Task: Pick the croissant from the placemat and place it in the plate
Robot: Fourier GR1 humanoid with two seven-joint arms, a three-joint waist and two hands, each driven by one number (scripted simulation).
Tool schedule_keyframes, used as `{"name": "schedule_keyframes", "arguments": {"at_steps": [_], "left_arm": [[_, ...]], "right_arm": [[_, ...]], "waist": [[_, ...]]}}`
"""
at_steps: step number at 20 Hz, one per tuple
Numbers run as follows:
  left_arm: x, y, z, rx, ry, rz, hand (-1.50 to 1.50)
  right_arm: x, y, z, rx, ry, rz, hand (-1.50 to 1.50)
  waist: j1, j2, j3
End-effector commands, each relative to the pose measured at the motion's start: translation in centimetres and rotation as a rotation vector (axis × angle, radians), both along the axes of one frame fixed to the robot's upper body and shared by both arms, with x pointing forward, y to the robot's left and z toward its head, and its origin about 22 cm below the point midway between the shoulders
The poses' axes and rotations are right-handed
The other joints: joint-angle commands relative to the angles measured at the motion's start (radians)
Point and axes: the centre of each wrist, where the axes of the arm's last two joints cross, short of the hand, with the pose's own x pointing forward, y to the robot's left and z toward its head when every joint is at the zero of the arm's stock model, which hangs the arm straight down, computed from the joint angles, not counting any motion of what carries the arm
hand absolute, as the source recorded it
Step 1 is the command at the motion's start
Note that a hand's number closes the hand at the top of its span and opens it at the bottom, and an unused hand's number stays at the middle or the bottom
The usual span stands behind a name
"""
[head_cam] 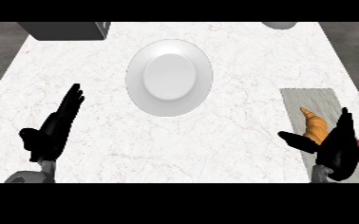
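Note:
An orange-brown croissant (315,125) lies on the grey placemat (308,99) at the counter's right side. My right hand (335,147) sits over the mat's near end with its thumb spread to the left and fingers straight, so the croissant's near tip lies between thumb and fingers without being clasped. A white plate (169,77) rests in the middle of the counter, with nothing on it. At the lower left my left hand (52,132) rests open, fingers pointing away, well clear of the plate.
A dark grey box (64,30) stands at the back left corner. A pale rounded object (280,24) shows partly at the back right edge. The white marble counter (231,137) spans the view, with dark floor beyond its left and right edges.

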Motion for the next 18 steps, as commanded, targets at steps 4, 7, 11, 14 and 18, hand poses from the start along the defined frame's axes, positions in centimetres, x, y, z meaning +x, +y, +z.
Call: {"name": "schedule_keyframes", "arguments": {"at_steps": [4,7,11,14,18], "left_arm": [[-0.5,-1.5,-2.0,-0.009,0.001,-0.007,0.0],[0.5,-0.2,-0.8,-0.01,0.003,-0.005,0.0],[-0.2,-1.4,1.0,-0.011,-0.004,-0.004,0.0],[-0.5,-0.1,-1.2,-0.015,-0.018,-0.001,0.0],[0.1,-1.1,0.5,-0.019,-0.011,-0.022,0.0]], "right_arm": [[0.3,-1.0,4.5,0.059,0.193,-0.075,-1.5],[0.2,2.0,4.2,0.095,0.234,-0.081,-1.5],[-0.1,0.9,3.8,0.066,0.364,-0.099,-1.5],[1.4,-2.3,4.4,0.116,0.342,-0.076,-1.5],[2.3,-2.2,1.8,0.119,0.36,-0.085,-1.5]], "waist": [[0.006,0.003,0.004],[0.008,0.003,0.004],[0.012,0.002,0.005],[0.011,0.004,0.005],[0.013,0.004,0.005]]}}
